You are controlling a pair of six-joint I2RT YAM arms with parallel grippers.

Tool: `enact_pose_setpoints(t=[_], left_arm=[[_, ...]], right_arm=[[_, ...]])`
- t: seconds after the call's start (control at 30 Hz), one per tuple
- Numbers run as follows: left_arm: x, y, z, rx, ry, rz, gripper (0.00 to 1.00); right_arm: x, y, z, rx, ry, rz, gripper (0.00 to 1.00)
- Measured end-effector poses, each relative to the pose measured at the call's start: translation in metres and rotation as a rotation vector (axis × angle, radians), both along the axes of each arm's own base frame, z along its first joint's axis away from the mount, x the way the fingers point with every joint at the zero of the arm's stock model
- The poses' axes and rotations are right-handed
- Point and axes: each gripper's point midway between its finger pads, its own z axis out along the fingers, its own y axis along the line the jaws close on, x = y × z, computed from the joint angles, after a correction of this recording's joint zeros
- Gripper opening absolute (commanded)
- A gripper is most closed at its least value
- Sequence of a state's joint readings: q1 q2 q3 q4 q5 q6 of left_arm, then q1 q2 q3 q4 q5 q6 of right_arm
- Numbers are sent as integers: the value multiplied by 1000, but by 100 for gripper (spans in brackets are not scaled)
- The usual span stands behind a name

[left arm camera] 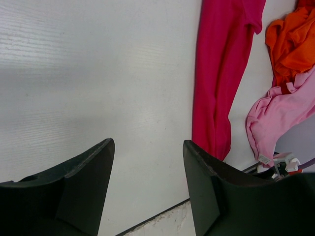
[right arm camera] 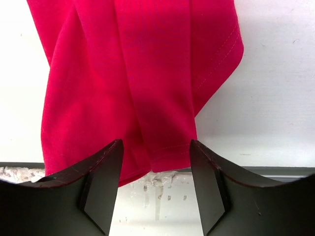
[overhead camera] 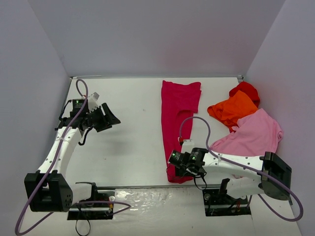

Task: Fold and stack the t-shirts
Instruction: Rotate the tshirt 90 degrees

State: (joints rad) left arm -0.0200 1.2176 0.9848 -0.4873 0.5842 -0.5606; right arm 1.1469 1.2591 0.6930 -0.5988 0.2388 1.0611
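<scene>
The crimson-magenta t-shirt (overhead camera: 178, 123) lies on the worktop (overhead camera: 133, 132) as a long narrow strip with its sides turned in. It runs from the far edge down to the near edge, where its hem end reaches the front lip. That narrow shape suits the next fold: judging from the layout, the strip needs doubling end over end, and the near end is the natural place to take hold. The right claw (overhead camera: 173, 164) sits low at exactly that end, reaching in from the right. In the wrist view its jaws are spread with a clear gap, and the layered hem lies just ahead of the tips, not pinched. I judge it is lined up for a grasp and has nothing in hold. The left claw (overhead camera: 112, 119) hovers over bare worktop on the left side, well apart from the strip, its jaws also spread and empty. It is probably placed there to leave room for the fold. The orange t-shirt (overhead camera: 231, 109), light pink t-shirt (overhead camera: 256, 135) and red t-shirt (overhead camera: 246, 90) lie rumpled in a loose overlapping heap at the right. The heap is near the strip's far end but apart from it, and these three are unfolded. No folded stack shows yet, so the task looks early.
</scene>
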Motion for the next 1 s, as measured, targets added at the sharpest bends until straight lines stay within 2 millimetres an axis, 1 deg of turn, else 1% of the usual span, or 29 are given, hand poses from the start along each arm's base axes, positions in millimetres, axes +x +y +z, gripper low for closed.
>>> enact_pose_setpoints(t=[0.03, 0.07, 0.13, 0.17, 0.2, 0.27, 0.43, 0.47, 0.5, 0.57, 0.83, 1.0], left_arm=[[0, 0, 0, 0, 0, 0, 55], [0, 0, 0, 0, 0, 0, 55], [0, 0, 0, 0, 1, 0, 54], [0, 0, 0, 0, 2, 0, 54], [0, 0, -1, 0, 3, 0, 54], [0, 0, -1, 0, 5, 0, 54], [0, 0, -2, -2, 8, -2, 54], [0, -1, -2, -3, 8, -2, 55], [0, -1, -2, -2, 8, -2, 55], [0, -1, -2, -3, 7, -3, 54], [0, -1, -2, -3, 8, -3, 54], [1, -1, -2, -5, 4, -3, 54]], right_arm=[[0, 0, 0, -1, 1, 0, 49], [0, -1, 0, -3, 2, 0, 43], [-1, -2, 0, -7, 5, -1, 39], [-1, -3, 0, -10, 5, 1, 33], [-2, -3, 0, -13, 7, 1, 28], [-2, -5, 0, -18, 10, 0, 25], [-4, -9, 0, -31, 17, -1, 26], [-5, -10, 0, -35, 18, -1, 33], [-5, -11, 0, -39, 21, -1, 36], [-7, -13, 0, -44, 25, -2, 39], [-9, -12, 1, -39, 36, 0, 39], [-7, -3, 9, 10, 24, 18, 39]])
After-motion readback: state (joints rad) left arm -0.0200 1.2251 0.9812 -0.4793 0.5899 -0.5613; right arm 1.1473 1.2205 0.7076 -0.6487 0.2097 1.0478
